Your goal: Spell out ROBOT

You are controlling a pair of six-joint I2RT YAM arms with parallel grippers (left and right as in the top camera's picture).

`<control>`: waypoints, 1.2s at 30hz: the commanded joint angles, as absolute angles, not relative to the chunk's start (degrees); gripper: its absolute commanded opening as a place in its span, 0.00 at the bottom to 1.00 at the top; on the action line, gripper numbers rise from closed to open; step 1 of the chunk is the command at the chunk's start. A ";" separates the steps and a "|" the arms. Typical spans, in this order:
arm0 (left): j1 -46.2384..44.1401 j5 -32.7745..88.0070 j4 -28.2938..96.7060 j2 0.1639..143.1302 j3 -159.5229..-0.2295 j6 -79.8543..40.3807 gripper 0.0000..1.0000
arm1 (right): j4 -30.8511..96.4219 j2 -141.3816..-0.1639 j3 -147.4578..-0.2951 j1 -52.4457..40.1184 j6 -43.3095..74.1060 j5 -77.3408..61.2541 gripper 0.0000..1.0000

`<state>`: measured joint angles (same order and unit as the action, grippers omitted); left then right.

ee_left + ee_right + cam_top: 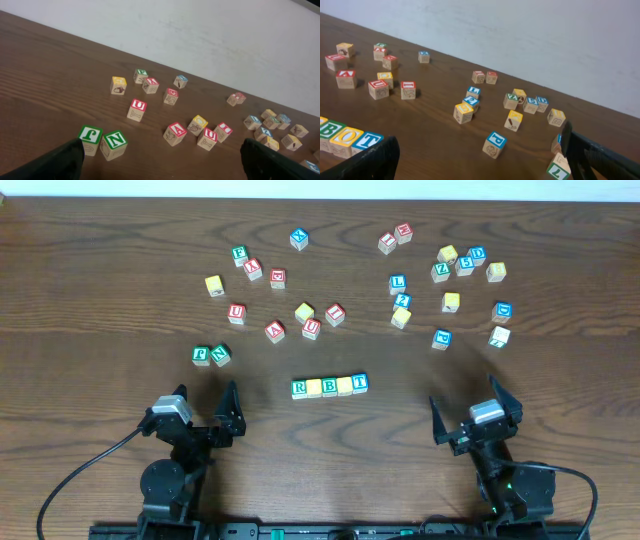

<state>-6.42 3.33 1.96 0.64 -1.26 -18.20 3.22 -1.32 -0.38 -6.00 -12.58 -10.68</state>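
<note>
1. Loose wooden letter cubes (311, 328), red-, blue-, green- and yellow-faced, are scattered across the dark wooden worktop (100, 300) behind the row.
2. Two green-framed cubes (210, 355) are set just ahead of the left pincer (207, 392).
3. The row of five small wooden letter cubes (329, 386), touching side by side, is laid between the left pincer and the right pincer (465, 395), apart from both.
4. Both pincers are spread wide and empty.

Dark wooden table (120, 240), plain white wall (210, 35)
</note>
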 commanded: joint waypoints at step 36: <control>-6.07 3.88 3.84 0.30 -0.27 -17.89 0.98 | 3.46 -0.64 -0.32 -5.56 -8.82 -10.70 0.99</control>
